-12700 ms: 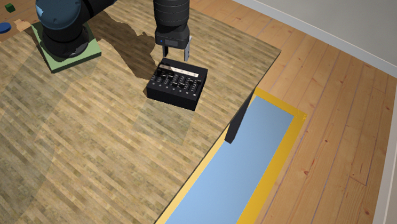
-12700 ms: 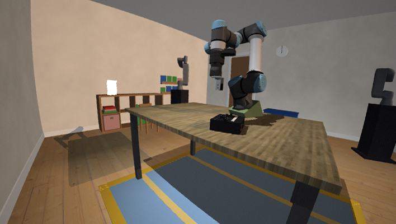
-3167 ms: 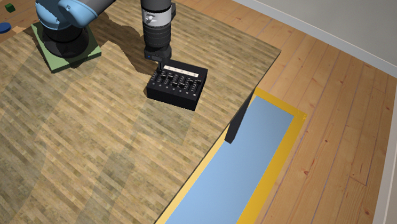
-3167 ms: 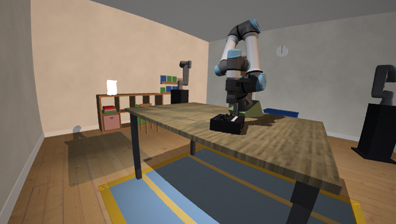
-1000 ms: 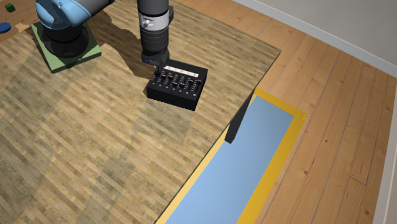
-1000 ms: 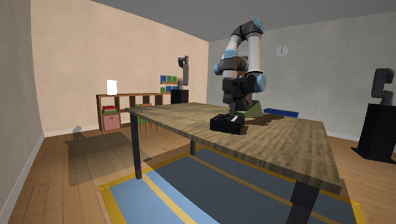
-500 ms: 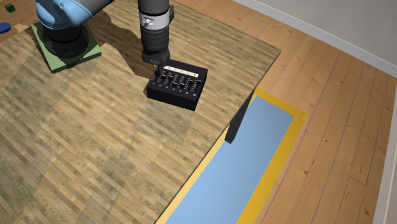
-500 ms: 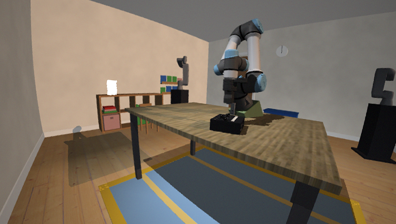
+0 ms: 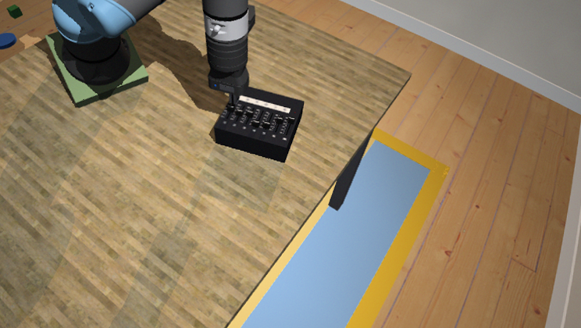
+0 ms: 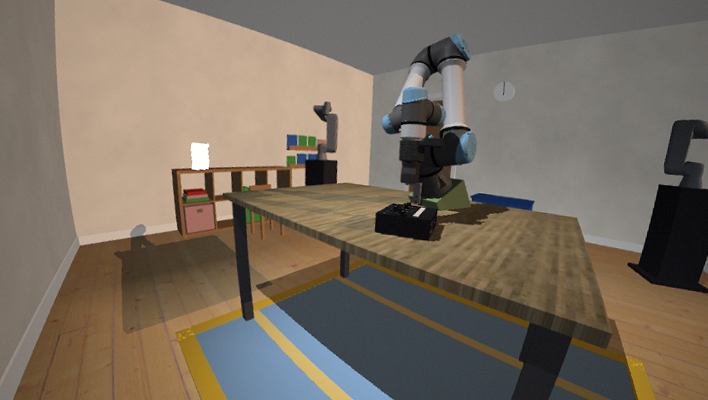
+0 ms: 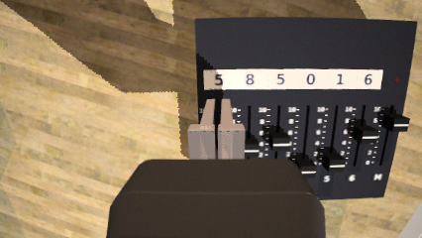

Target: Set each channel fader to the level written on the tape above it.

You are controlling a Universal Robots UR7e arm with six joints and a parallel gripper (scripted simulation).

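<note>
The black lighting desk (image 11: 307,114) stands on the wooden table, also in the top view (image 9: 259,125) and the exterior view (image 10: 405,220). Its white tape (image 11: 292,79) reads 5, 8, 5, 0, 1, 6. My gripper (image 11: 218,114) is shut with the fingers pressed together, tips down over the channel 1 slot at the desk's left end, hiding that cap. The channel 2 cap (image 11: 251,145) and channel 3 cap (image 11: 279,138) sit low to mid. The channel 4 cap (image 11: 305,166) and channel 5 cap (image 11: 333,160) sit near the bottom. The channel 6 cap (image 11: 366,131) is mid-high. The master cap (image 11: 394,120) is high.
The arm's base sits on a green plate (image 9: 96,69) at the back left of the table. The table's right edge (image 9: 359,154) is close to the desk, with a blue and yellow rug (image 9: 348,241) on the floor below.
</note>
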